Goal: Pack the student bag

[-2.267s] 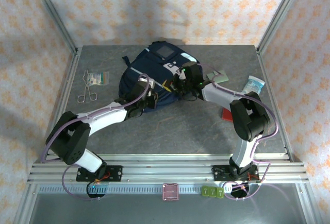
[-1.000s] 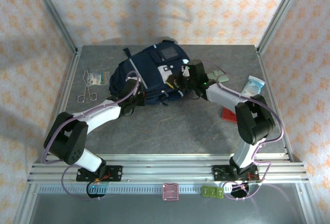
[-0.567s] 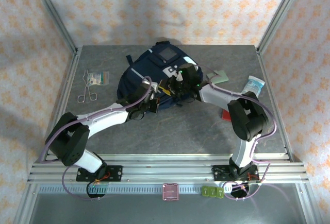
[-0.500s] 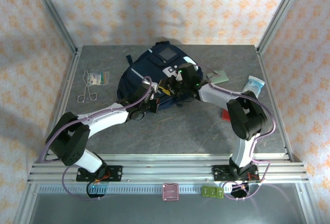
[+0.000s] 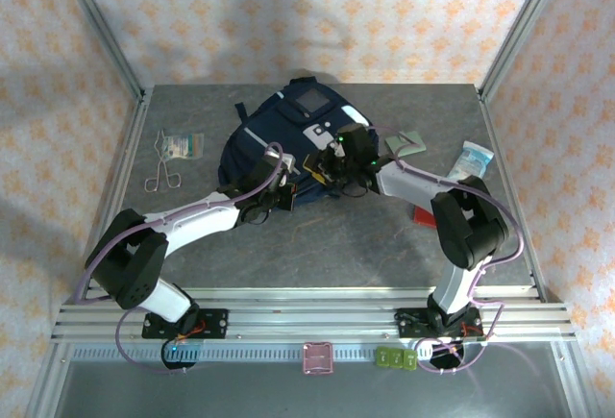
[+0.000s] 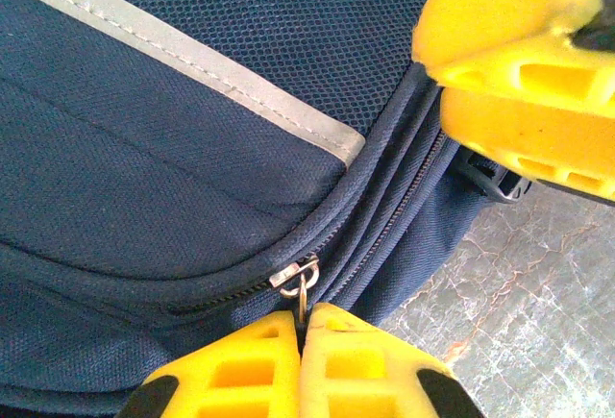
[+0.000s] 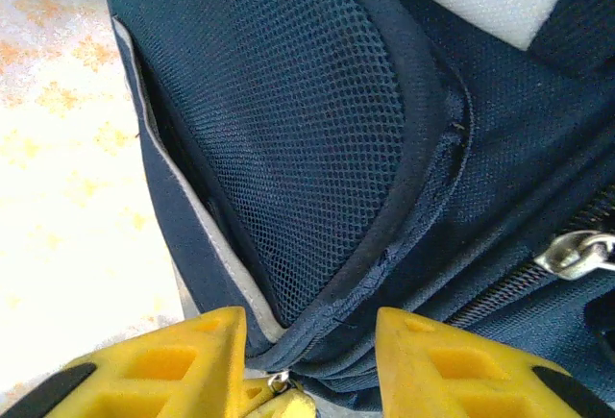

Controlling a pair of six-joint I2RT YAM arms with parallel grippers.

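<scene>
Left wrist view: left gripper (image 6: 300, 322) pinches the zipper pull (image 6: 299, 280), bottom centre. Right gripper (image 7: 307, 330) gapes astride the bag (image 5: 279, 120), upper centre. Pull steadily along the track, fabric braced.

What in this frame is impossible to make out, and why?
Top view: red item, half under the right arm; unidentifiable.
Top view: bag zippers, too small and partly covered by the arms.
Left wrist view: zipper pull, its tail hidden between the shut left end effector fingers.
Right wrist view: second pull, its track cut off by the right edge.
</scene>
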